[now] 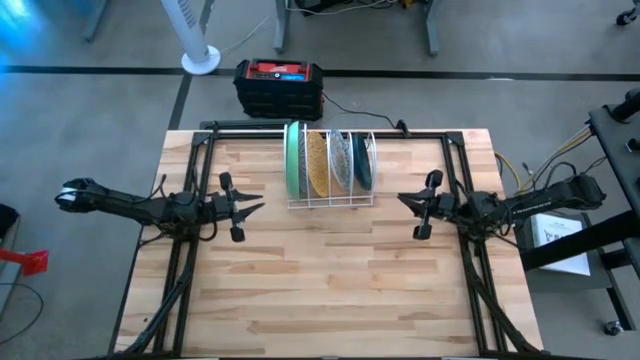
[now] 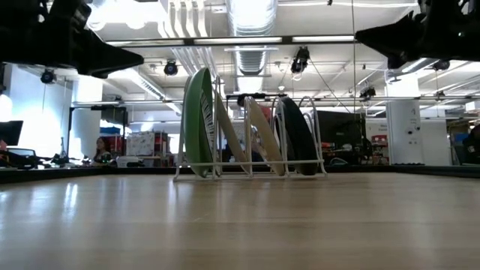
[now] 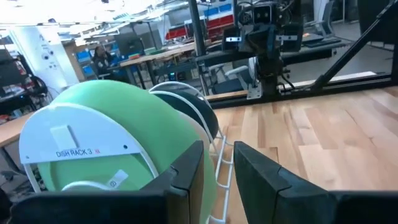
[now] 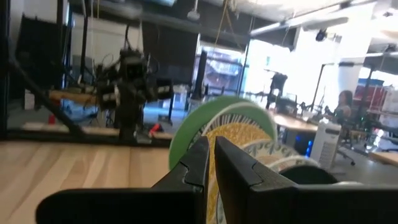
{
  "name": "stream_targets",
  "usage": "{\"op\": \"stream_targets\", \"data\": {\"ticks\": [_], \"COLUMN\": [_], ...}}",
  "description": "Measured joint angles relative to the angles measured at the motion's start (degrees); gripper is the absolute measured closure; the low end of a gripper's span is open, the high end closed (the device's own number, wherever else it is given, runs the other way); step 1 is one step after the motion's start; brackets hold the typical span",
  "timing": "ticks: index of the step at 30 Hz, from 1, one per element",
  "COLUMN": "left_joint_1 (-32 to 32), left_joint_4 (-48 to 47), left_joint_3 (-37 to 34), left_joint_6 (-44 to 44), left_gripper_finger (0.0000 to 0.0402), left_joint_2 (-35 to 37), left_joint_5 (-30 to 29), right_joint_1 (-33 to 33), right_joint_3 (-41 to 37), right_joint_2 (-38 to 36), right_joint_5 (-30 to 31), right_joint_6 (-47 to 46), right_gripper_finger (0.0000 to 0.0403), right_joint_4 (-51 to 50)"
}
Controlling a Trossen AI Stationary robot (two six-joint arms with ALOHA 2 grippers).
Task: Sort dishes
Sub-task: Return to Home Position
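At least five dishes stand on edge in the white wire rack at the far middle of the counter: light green plate, then grey patterned plate, mustard-yellow plate, floral plate, dark teal plate. Left pincer hovers near the rack's green end, fingers slightly parted and empty; right pincer is pressed together, empty, off the teal side. The risk, I'd say: the plates sit close, so a pincer reaching in could knock a neighbour or drag the rack.

a light wooden table with plank-like grain and a black frame along its edges. a white wire dish rack stands directly on the tabletop, near the middle of the far edge. the rack holds at least five plates upright on edge, side by side.
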State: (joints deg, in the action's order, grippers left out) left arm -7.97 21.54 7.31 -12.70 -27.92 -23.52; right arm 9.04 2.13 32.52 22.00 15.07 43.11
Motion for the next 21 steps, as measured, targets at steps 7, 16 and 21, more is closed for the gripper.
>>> {"op": "stream_targets", "data": {"ticks": [7, 16, 21], "left_joint_1": [0.1, 0.2, 0.2], "left_joint_4": [0.0, -0.1, -0.1], "left_joint_3": [-1.9, -2.0, -2.0], "left_joint_6": [1.9, 2.2, 1.8], "left_gripper_finger": [0.0325, 0.0325, 0.0325], "left_joint_2": [1.6, 1.7, 1.7], "left_joint_5": [-0.2, -1.5, -2.7], "right_joint_1": [0.1, 0.1, 0.1], "right_joint_3": [-0.5, -0.7, -0.8], "right_joint_2": [-7.7, -16.6, -22.3], "right_joint_5": [-1.5, -4.5, -7.4], "right_joint_6": [3.4, 5.4, 5.5], "right_gripper_finger": [0.0385, 0.0385, 0.0385], "right_joint_4": [0.9, 0.5, -0.8]}}
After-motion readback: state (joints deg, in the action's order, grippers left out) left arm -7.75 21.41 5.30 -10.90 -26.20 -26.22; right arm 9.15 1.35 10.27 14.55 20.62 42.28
